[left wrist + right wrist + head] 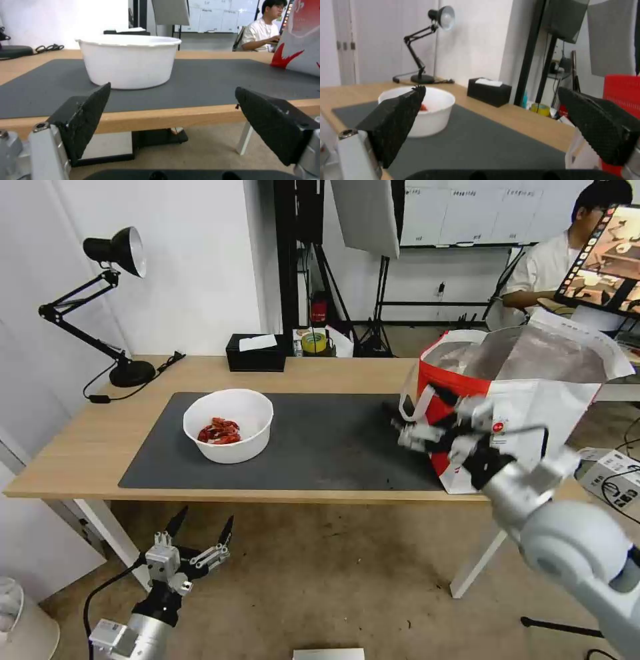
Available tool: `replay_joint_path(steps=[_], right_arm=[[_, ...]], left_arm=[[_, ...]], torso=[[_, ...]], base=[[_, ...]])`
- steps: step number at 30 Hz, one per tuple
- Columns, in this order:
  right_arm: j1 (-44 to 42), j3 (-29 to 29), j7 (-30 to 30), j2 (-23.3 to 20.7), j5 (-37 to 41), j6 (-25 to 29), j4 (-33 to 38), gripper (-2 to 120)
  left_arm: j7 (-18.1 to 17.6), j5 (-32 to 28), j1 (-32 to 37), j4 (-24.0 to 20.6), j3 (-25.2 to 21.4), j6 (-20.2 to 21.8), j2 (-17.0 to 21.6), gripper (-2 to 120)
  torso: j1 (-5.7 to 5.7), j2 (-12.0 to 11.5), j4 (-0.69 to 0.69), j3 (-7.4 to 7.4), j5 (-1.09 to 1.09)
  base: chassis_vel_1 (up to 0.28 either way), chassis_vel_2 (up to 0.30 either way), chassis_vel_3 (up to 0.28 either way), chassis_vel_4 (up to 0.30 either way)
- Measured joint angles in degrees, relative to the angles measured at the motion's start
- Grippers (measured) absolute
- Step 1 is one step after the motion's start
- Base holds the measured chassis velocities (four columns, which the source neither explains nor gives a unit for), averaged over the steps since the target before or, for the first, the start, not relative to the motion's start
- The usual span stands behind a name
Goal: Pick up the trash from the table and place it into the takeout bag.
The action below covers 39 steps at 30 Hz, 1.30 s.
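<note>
Down low on the left, the left gripper (203, 522) is a little higher than the front edge of the table (80, 447), in front of it. Its two black fingers (85, 120) are spread wide apart, and they hold nothing and touch nothing. On the table lies a dark grey mat (320, 447). The white bowl (228, 425) sits on the left part of the mat, with red shells (219, 431) inside. The left wrist view looks at the bowl (128, 61) from the side, so the shells are hidden there. At the back of the table are a black lamp (113, 307) and a black tissue box (255, 353). Over on the right, the right gripper (400, 423) is up over the right side of the mat, just beside the takeout bag (533, 407). In the right wrist view its fingers (395, 125) are wide apart too, with nothing between them. That view also shows the bowl (430, 115) with a bit of red in it, and the lamp (423, 47) behind. The bag stands at the right end of the table, its top open and its silver lining (533, 353) showing.
</note>
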Motion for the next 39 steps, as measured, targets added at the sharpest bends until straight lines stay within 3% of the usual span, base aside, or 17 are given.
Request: replay_joint_path(steps=[5, 13, 20, 35, 39], right_arm=[[-10.30, 4.30, -3.17, 4.62, -6.12, 5.94, -3.47, 100], [-21.21, 5.79, -4.09, 12.67, -11.14, 13.03, -9.04, 100], [-22.73, 4.07, -2.18, 15.15, -13.52, 16.06, -11.61, 100], [-22.16, 1.93, 2.98, 16.90, -15.87, 17.07, -12.32, 100], [-21.73, 1.75, 5.97, 17.68, -20.42, 17.74, -12.93, 100]], left_arm=[[0.82, 0.17, 0.25, 0.31, -0.28, -0.48, -0.08, 100], [0.95, 0.18, 0.01, 1.47, -0.40, -0.92, 0.23, 100], [1.20, 0.18, -0.52, 2.49, -0.12, -1.28, 0.24, 100], [1.89, 0.32, -1.43, 3.86, 0.70, -1.80, -0.17, 100], [1.87, 0.39, -1.86, 4.39, 1.14, -1.76, -0.09, 100]], torso=[[0.00, 0.00, 0.00, 0.00, -0.01], [-0.01, 0.00, -0.01, 0.00, 0.00], [0.00, -0.01, 0.00, 0.00, 0.00], [0.00, -0.01, 0.00, 0.00, 0.00], [0.00, 0.00, 0.00, 0.00, 0.00]], base=[[0.000, 0.000, 0.000, 0.000], [0.000, 0.000, 0.000, 0.000], [0.000, 0.000, 0.000, 0.000], [0.000, 0.000, 0.000, 0.000], [0.000, 0.000, 0.000, 0.000]])
